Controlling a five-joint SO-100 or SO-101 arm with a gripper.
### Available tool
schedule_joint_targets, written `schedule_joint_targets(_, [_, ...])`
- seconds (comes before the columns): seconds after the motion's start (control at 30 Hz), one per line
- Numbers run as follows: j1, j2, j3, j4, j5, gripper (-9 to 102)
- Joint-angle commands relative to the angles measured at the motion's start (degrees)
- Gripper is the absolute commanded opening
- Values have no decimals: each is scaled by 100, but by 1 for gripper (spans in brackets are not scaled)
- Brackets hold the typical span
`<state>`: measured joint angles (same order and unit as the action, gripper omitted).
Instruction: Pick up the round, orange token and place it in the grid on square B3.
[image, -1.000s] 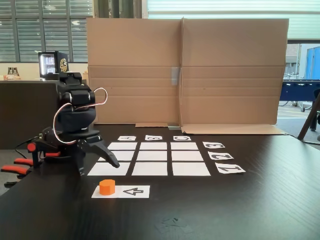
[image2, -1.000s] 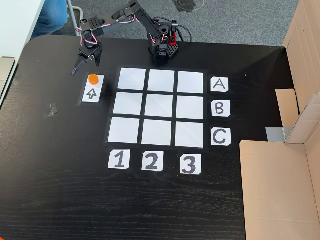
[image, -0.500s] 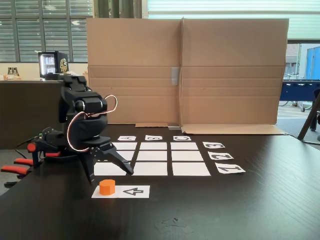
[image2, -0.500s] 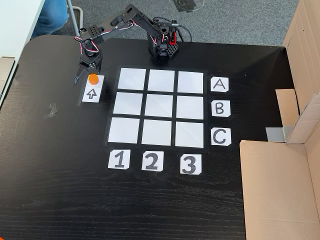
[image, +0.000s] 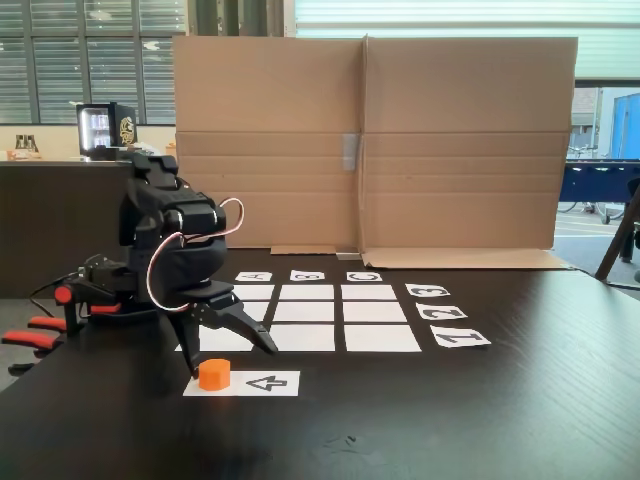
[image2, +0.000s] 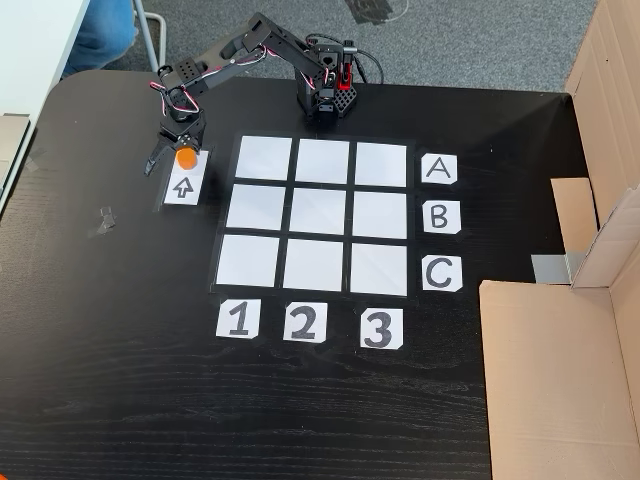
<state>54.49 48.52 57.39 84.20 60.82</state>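
since a second ago the arm has swung forward and down, so the gripper (image: 232, 352) that was off behind the token (image: 214, 374) is now right over it, and from above the gripper (image2: 177, 160) sits straddling the little orange cylinder (image2: 185, 156). its fingers are spread wide and have hold of nothing; in the low fixed view one finger (image: 252, 337) slants out to the right and the other comes down just left of the token, with daylight showing between them and it. the token rests on the near end of the arrow card (image2: 185, 178), touching the card and apart from the grid (image2: 314, 214). square b3 (image2: 379, 215), the middle rectangle in the column over the 3 label, is bare, well apart from the token across the whole grid. to my eye the pickup has hardly begun. what worries me is the closing: the token looks nearer one finger than the other, so that finger could shove it sideways along the smooth card before the other meets it, or tip it over. if the tips are too high they may pinch only its top edge and it could pop out. coming lower, a tip could catch the paper card and drag it.
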Motion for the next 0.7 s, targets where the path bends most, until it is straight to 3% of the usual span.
schedule_joint_targets(0.0, [-44, -26, -220, -229, -18, 7])
schedule_joint_targets(0.13, [-18, -176, -229, -229, 0, 0])
schedule_joint_targets(0.67, [501, 686, -26, -800, -123, -1])
